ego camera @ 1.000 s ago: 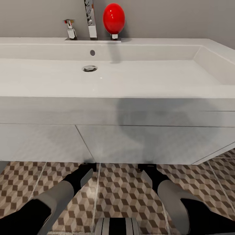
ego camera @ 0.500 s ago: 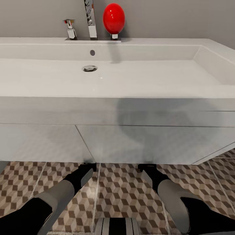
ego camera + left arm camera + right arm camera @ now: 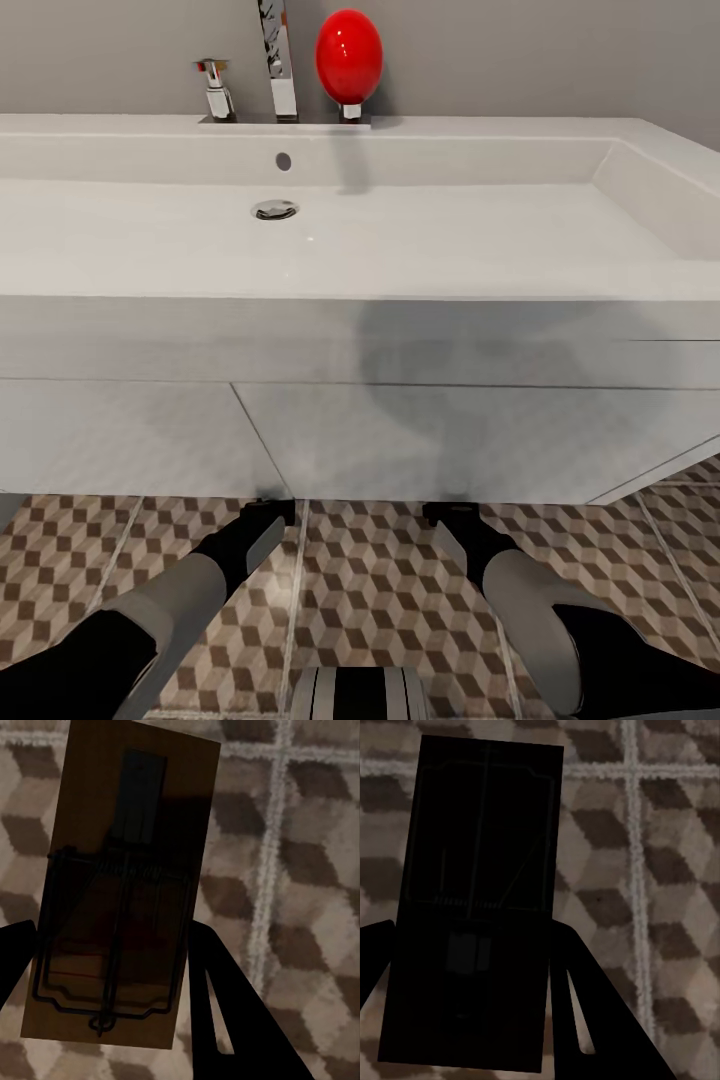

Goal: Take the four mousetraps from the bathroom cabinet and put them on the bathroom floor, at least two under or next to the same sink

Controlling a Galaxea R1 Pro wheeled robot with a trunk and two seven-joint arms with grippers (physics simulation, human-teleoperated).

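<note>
While both arms reach down at the foot of the white vanity (image 3: 400, 440), each gripper has a mousetrap between its fingers. Left gripper (image 3: 112, 967): fingers bracket the near end of a brown mousetrap (image 3: 120, 870), one per long edge, wire bail and spring facing the camera; closed on it. Right gripper (image 3: 472, 975): same hold on a second mousetrap (image 3: 484, 900), which renders almost black in shadow, wire outline barely legible; also clamped on the slab.

Key relation: each trap's long axis runs straight out along the fingers, away from the wrist, with the cube-pattern bathroom floor (image 3: 300, 870) directly behind it. Cannot tell from the wrist views whether the traps touch the tile or hang just above it. Release direction is simply down and off the fingertips.

In the head view the left gripper (image 3: 268, 512) and right gripper (image 3: 452, 512) sit at the vanity's bottom edge, side by side, apart, over floor tiles (image 3: 370, 590); fingertips are tucked under the cabinet lip, traps hidden there. Neither arm is clearly nearer. The sink (image 3: 330, 230) is directly above, with chrome tap (image 3: 280, 60) and a red egg-shaped object (image 3: 349, 58) on its back ledge.

In the way: only the vanity front, close ahead of both wrists. Likely judgement: both traps are placed right at this sink.
</note>
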